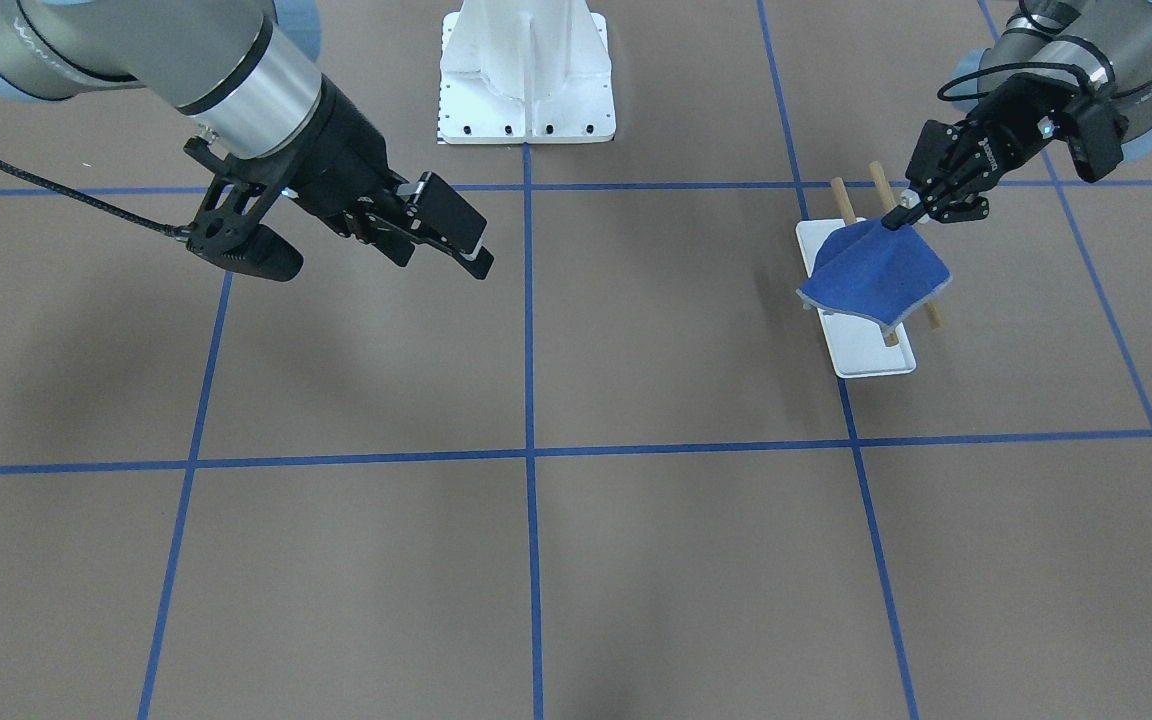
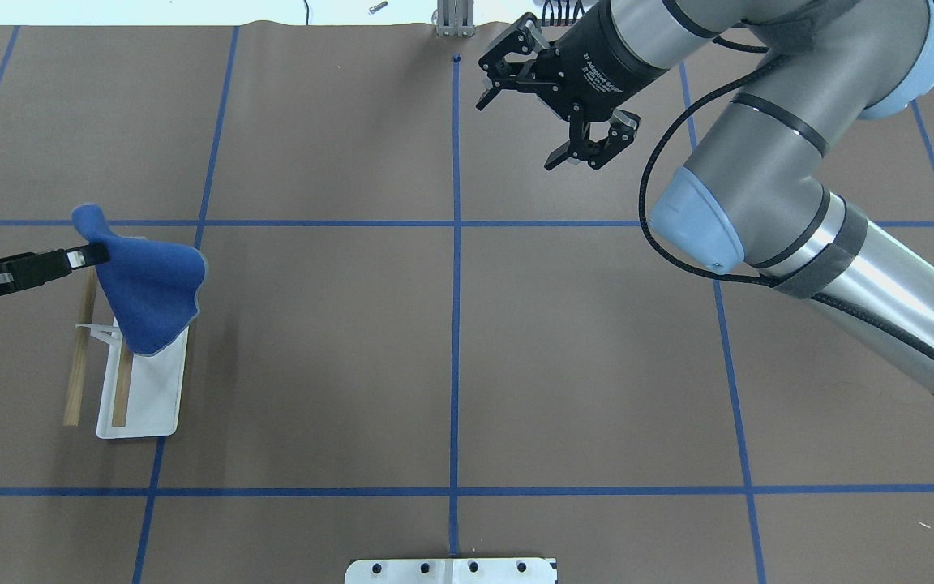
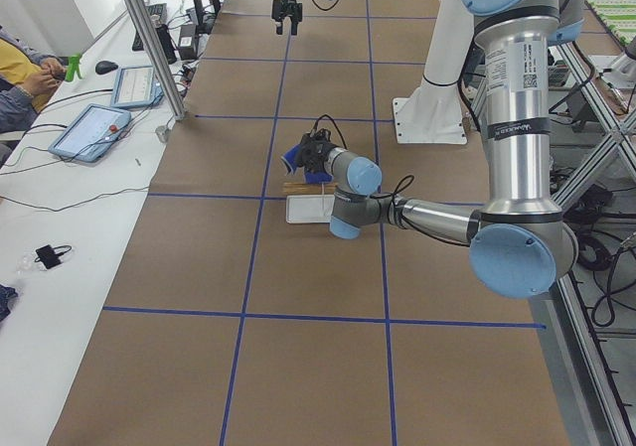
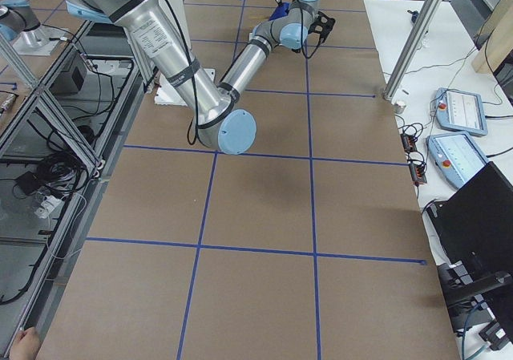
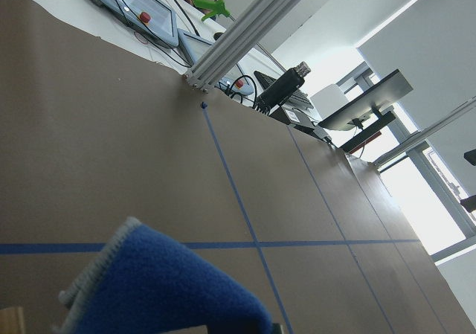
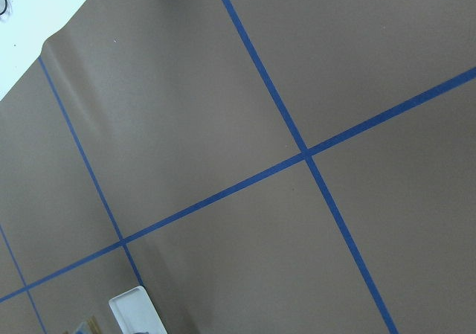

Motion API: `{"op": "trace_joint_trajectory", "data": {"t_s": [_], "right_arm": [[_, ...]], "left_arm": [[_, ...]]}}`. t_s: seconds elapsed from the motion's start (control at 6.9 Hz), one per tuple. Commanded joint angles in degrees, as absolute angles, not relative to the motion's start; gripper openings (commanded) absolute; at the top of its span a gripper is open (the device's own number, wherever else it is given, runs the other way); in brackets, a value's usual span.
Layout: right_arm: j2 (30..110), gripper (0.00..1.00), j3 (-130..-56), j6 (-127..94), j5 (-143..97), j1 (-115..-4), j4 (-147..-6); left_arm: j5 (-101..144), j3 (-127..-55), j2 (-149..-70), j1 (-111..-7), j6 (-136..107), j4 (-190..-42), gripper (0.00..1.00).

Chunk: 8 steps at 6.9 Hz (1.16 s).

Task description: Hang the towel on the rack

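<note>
Blue towel (image 1: 876, 285): soft, fleecy-looking cloth with a thin grey stitched edge, right of centre in the front-facing view. It is pinched at one bunched corner and fans down from there into a tent shape with a wavy lower hem.
Where the towel sits: hanging in the air above the rack's two bars, hem over the tray. In the front-facing view the bar ends poke out on either side of the cloth.
Rack (image 1: 871, 362): flat white rectangular tray with rounded corners, a thin white wire support and two parallel pale wooden dowels running along it. It stands on the table near the left edge of the overhead view, just beside a blue tape line.
Left gripper (image 1: 904, 215): black, with slim fingers clamped tight on the towel's bunched corner. A small knob of cloth sticks out past the tips in the overhead view. It reaches in from the upper right of the front-facing view.
Right gripper (image 1: 381, 265): black, with chunky linkage fingers spread wide and nothing between them. It hangs over bare table in the upper left of the front-facing view, well apart from the rack.
Right arm (image 2: 767, 146): smooth silver-grey tubes with pale blue joint caps, and a black cable looping beside it.
Table (image 1: 636, 330): matte brown covering marked into large squares by blue tape.
Pedestal (image 1: 526, 70): white ribbed block on a bolted plate, top centre of the front-facing view.
Left wrist view: fuzzy blue cloth with its grey edge fills the bottom left corner.
</note>
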<state>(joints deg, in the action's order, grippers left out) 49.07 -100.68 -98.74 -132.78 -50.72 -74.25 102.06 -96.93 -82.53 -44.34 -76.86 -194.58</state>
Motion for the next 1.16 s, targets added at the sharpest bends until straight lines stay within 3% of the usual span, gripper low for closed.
{"op": "trace_joint_trajectory", "data": {"t_s": [0.0,1.01], "right_arm": [[49.83,1.0,-100.63,-98.7,-132.8,-50.89,-73.3],[50.27,1.0,-100.63,-98.79,-132.8,-51.59,-72.86]], "left_arm": [[98.81,-94.57,-83.13,-44.21,-77.6,-198.28,0.0],[92.29,-86.84,-81.83,-44.3,-78.49,-208.56,0.0]]}}
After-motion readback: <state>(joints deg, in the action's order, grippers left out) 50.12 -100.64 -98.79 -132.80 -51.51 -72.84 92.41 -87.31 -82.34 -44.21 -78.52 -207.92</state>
